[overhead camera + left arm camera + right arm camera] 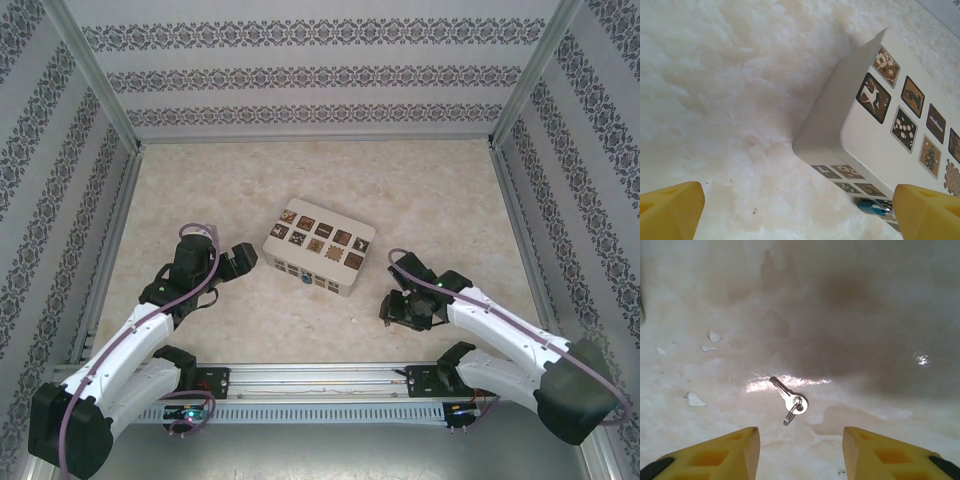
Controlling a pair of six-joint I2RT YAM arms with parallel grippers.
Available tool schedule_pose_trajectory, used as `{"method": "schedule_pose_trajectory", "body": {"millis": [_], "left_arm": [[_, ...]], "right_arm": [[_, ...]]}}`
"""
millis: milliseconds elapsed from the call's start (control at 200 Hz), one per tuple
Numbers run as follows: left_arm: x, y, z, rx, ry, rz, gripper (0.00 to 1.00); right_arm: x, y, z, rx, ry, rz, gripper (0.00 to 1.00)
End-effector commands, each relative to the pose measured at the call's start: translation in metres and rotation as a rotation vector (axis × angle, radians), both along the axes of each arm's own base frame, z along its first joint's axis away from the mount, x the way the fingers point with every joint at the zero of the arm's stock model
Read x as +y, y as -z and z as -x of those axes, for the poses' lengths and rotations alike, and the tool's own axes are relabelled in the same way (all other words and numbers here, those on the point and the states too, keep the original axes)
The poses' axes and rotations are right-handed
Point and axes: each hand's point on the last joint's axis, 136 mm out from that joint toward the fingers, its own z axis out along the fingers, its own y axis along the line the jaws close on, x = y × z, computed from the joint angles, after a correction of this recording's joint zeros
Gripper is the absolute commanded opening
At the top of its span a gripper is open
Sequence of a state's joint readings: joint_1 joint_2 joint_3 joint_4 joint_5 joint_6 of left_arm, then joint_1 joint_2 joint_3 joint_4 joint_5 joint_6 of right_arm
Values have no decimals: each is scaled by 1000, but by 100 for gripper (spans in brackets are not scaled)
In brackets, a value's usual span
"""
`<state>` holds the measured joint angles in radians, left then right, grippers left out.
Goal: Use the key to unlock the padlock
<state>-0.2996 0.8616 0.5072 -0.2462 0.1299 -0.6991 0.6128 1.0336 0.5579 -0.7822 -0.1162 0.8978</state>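
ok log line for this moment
left gripper: open, beside white box | right gripper: closing, above key | key: on table | padlock: at box front

The padlock point(304, 279) lies just before the box point(322, 243); the key point(790, 399) nearer, rightward.

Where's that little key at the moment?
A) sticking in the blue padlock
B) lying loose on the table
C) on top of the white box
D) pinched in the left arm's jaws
B: the key lies flat on the table, just ahead of the right arm's jaws, which stand apart and do not touch it.
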Motion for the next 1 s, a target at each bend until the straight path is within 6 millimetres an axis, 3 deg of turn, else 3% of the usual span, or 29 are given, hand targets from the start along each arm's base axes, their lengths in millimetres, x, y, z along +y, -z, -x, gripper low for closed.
{"method": "schedule_pose_trajectory", "body": {"millis": [0,410,994], "left_arm": [[3,1,-4,-1,-37,15,97],[2,7,-5,14,-38,26,96],[3,7,-4,23,-40,12,96]], "right_arm": [[2,5,2,19,9,22,44],[14,15,-3,41,-3,17,31],[15,33,2,120,-43,78,15]]}}
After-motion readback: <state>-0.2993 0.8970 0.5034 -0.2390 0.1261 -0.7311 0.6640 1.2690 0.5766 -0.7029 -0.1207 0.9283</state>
